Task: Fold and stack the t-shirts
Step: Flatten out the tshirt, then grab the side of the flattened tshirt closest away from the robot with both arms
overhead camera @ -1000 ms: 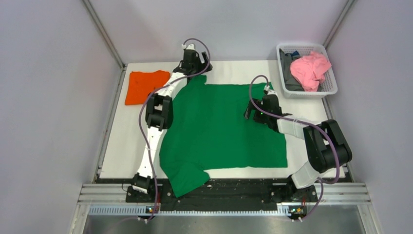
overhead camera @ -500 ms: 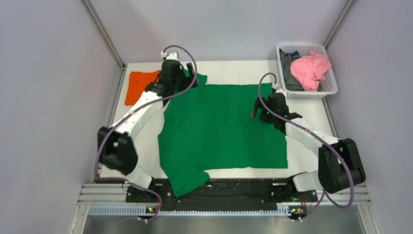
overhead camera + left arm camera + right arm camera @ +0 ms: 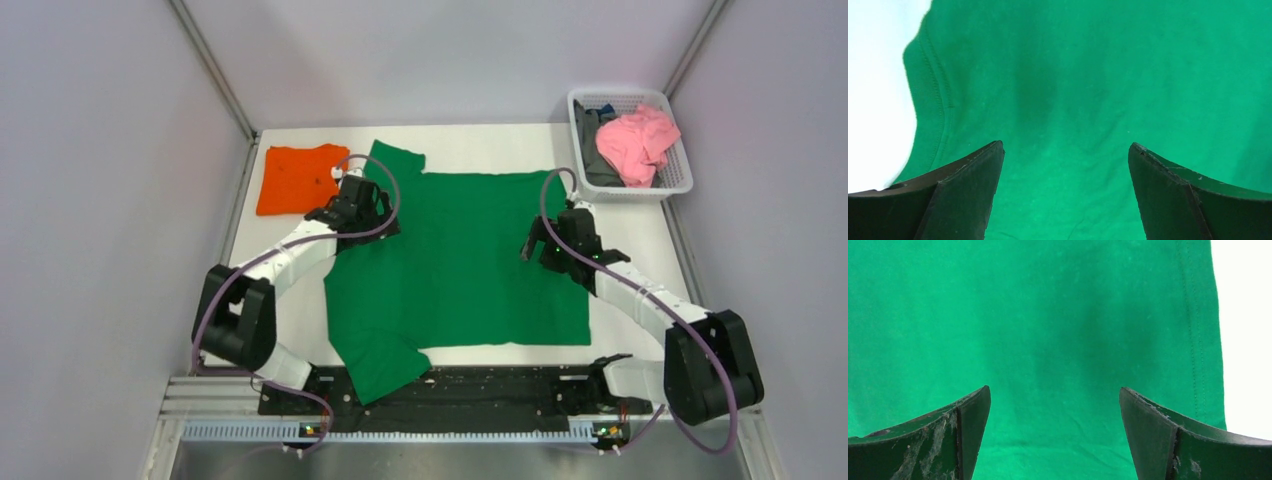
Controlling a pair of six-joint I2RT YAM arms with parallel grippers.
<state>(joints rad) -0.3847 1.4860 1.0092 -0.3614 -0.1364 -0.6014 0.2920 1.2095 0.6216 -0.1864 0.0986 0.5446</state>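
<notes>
So the white table (image 3: pixel 470 140) is mostly covered by the big green t-shirt (image 3: pixel 460 260). It's spread flat across the middle, with one sleeve pointing at the far edge and the other flopped over the near edge by the left arm's base. The orange t-shirt (image 3: pixel 295 178) sits as a small flat rectangle in the far left corner, just beside that far sleeve. A white basket (image 3: pixel 630 187) with pink and dark clothes is at the far right corner. The left gripper (image 3: pixel 1065 144) is over the green shirt's left edge, fingers spread wide with nothing in them. The right gripper (image 3: pixel 1054 388) is over the stitched right edge, also wide open and empty.
</notes>
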